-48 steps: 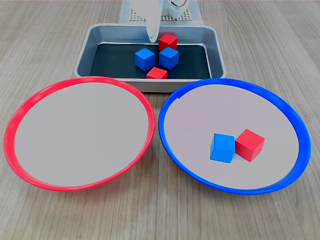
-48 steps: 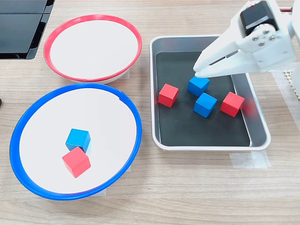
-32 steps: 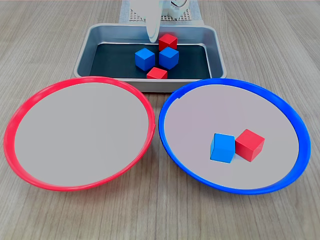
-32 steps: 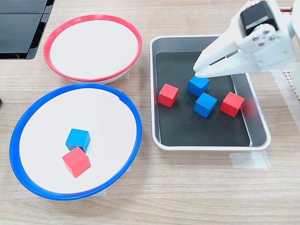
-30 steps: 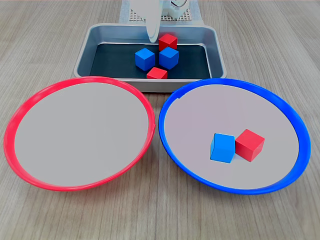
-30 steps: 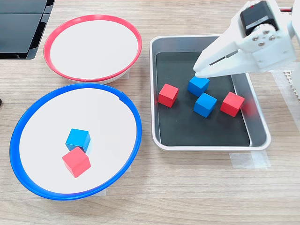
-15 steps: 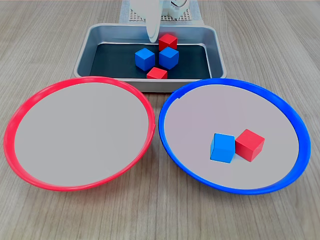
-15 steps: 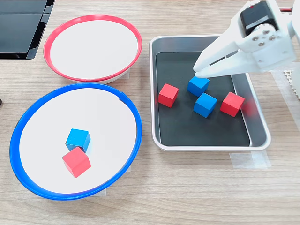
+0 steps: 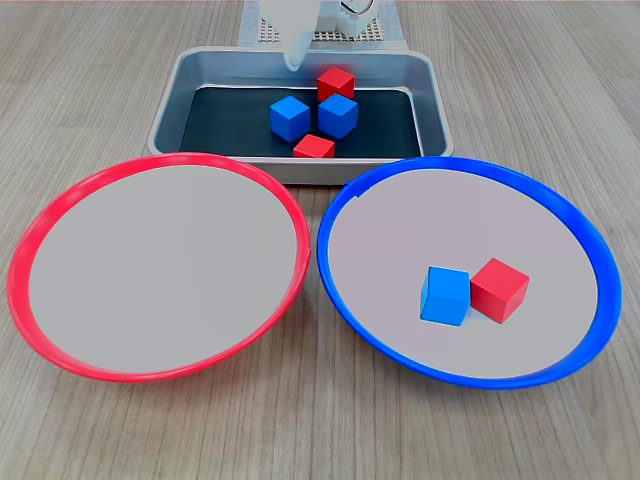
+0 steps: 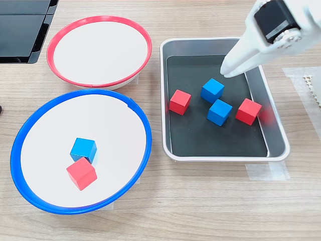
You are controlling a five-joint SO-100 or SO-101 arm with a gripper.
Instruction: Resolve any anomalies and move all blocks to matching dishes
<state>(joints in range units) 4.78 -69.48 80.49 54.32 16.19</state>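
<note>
My white gripper [image 10: 229, 72] hangs shut and empty over the far side of the grey tray [image 10: 164, 100], above and apart from the blocks; only its tip [image 9: 293, 55] shows in the first exterior view. The tray holds two blue blocks [image 10: 212, 90] [image 10: 219, 111] and two red blocks [image 10: 180, 101] [image 10: 249, 111]. The blue-rimmed dish [image 9: 325, 250] carries one blue block [image 9: 445, 295] touching one red block [image 9: 499, 289]. Nothing lies in the red-rimmed dish [image 9: 16, 285].
The tray [image 9: 165, 120] stands behind the two dishes on a wooden table. A black flat object [image 10: 22, 30] lies at the second exterior view's top left. A white perforated base plate [image 9: 330, 35] sits behind the tray.
The gripper has lifted and drawn back from the blue block in the tray, still shut. No block has moved.
</note>
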